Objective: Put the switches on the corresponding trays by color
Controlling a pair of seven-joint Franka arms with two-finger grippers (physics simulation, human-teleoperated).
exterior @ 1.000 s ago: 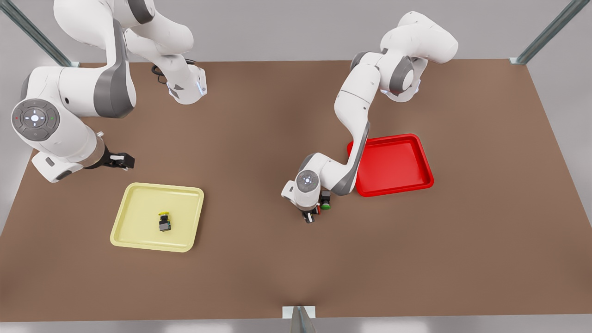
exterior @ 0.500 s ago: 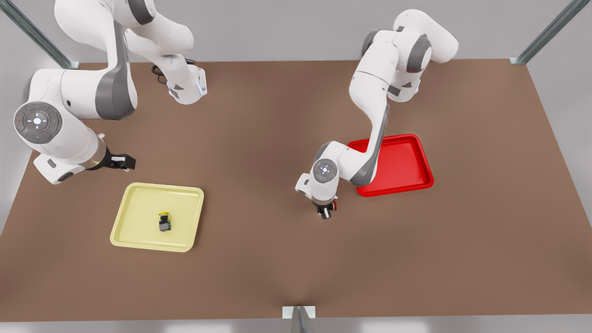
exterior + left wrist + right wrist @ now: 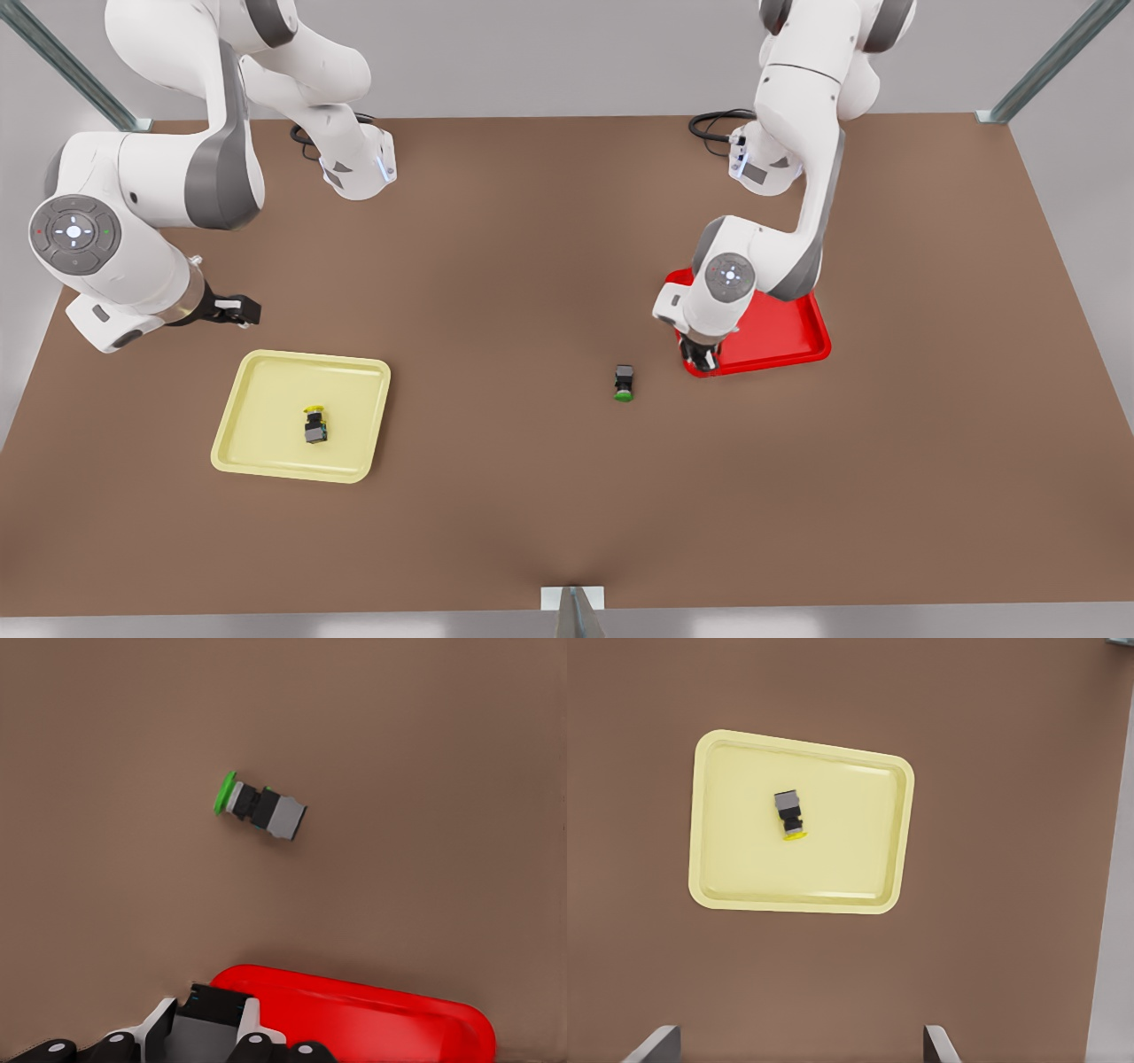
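My left gripper (image 3: 700, 358) hangs over the corner of the red tray (image 3: 780, 330) nearest the green switch. It is shut on a dark blocky switch body (image 3: 213, 1012), the red switch, whose cap is hidden. The green switch (image 3: 624, 383) lies on its side on the bare table just off the front view's left of that tray, also seen from the left wrist (image 3: 260, 806). The yellow switch (image 3: 314, 425) lies inside the pale yellow tray (image 3: 266, 399). My right gripper (image 3: 237, 310) waits open above the table behind that tray, its fingers (image 3: 656, 1043) wide apart.
Brown tabletop with metal frame posts at the corners and a bracket (image 3: 572, 604) at the front edge. Both arm bases stand at the back edge with cables (image 3: 713, 124). Open table lies between the two trays.
My left gripper lifted the red switch away from beside the green one and carried it toward the front view's right to the red tray's corner. The right arm barely moved.
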